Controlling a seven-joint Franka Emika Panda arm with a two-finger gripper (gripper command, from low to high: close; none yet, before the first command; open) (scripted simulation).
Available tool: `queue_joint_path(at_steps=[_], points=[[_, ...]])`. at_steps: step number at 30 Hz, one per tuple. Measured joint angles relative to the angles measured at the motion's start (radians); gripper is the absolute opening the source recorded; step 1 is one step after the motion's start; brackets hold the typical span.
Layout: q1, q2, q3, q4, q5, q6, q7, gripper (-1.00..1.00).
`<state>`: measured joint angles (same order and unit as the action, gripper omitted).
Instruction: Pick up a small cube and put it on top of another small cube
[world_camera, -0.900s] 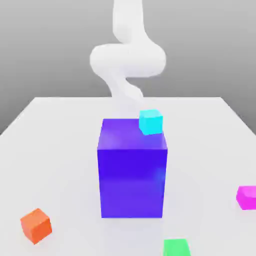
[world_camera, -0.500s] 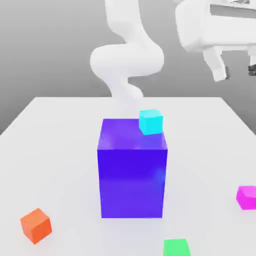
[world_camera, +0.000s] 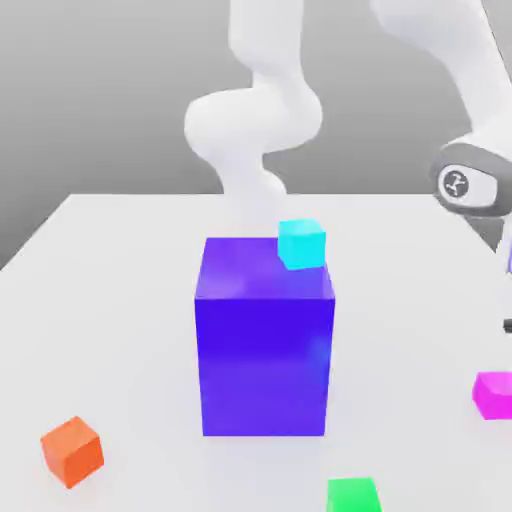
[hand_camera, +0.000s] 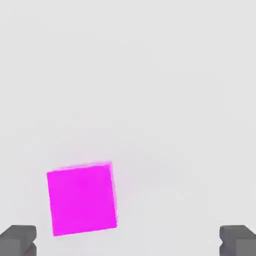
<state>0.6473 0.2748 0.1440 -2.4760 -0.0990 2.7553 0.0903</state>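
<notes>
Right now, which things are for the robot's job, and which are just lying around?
For the job:
- magenta cube
- end effector, open above it

Probably just lying around, though one may be the stacking base:
- orange cube
- green cube
- cyan cube
- big blue block

exterior: faces arm across table | hand: close above table | shared: magenta cube (world_camera: 494, 395)

Cube (hand_camera: 82, 200): magenta, lay on the surface, slightly turned, a thin strip of its side showing
Surface (hand_camera: 165, 90): pale, near-white, with a faint pink tint beside the cube
Gripper (hand_camera: 128, 242): open, dark fingertips well apart, the cube nearer one of them
</notes>
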Motion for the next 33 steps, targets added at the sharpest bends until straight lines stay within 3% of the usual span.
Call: queue_joint_path(at_steps=[3, 4, 11, 17, 33], points=[[0.033, 0.109, -0.033, 0.019, -0.041, 0.082, 0.022, 0.00], [0.042, 0.143, -0.044, 0.026, -0.049, 0.109, 0.028, -1.00], [0.044, 0.151, -0.047, 0.027, -0.053, 0.113, 0.031, -1.00], [-0.005, -0.016, -0.012, 0.000, 0.013, -0.025, -0.013, -1.00], [-0.304, -0.016, -0.262, 0.152, 0.158, -0.176, 0.003, -1.00]])
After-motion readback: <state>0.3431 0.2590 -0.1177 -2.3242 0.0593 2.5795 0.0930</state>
